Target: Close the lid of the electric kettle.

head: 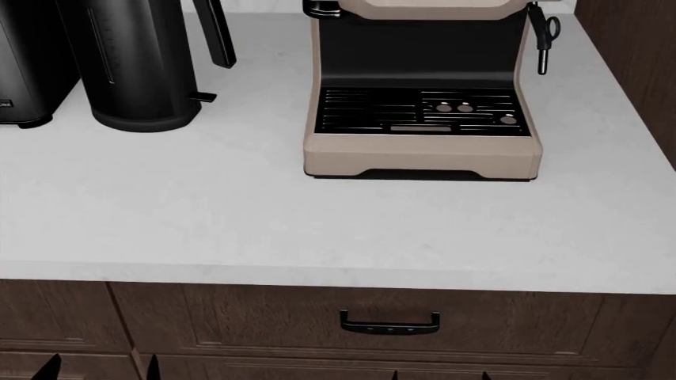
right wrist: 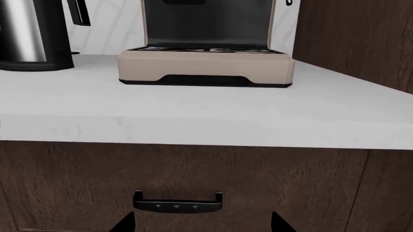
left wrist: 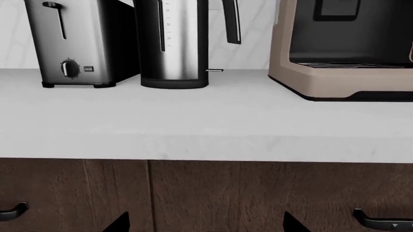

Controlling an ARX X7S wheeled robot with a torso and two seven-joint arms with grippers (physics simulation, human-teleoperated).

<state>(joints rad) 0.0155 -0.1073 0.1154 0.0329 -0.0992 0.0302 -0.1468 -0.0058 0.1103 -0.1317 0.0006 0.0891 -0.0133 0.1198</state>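
Head view had the electric kettle (head: 132,67) at the back-left of the countertop (head: 264,214), squeezed between the toaster (head: 27,71) and the espresso machine (head: 423,95), its top cropped. Both grippers sat low by the drawers, fingertips spread wide, holding nothing.

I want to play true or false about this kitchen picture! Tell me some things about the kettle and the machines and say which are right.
1. The electric kettle stands between the toaster and the espresso machine. True.
2. The kettle is lying on its side. False: it stands upright on the counter.
3. The espresso machine is beige. True.
4. A gripper is squeezing the kettle's handle. False: nothing touches the handle; only dark finger tips show low down, in front of the cabinets.
5. The kettle's top can be seen. False: every view cuts it off, so the lid is out of sight.
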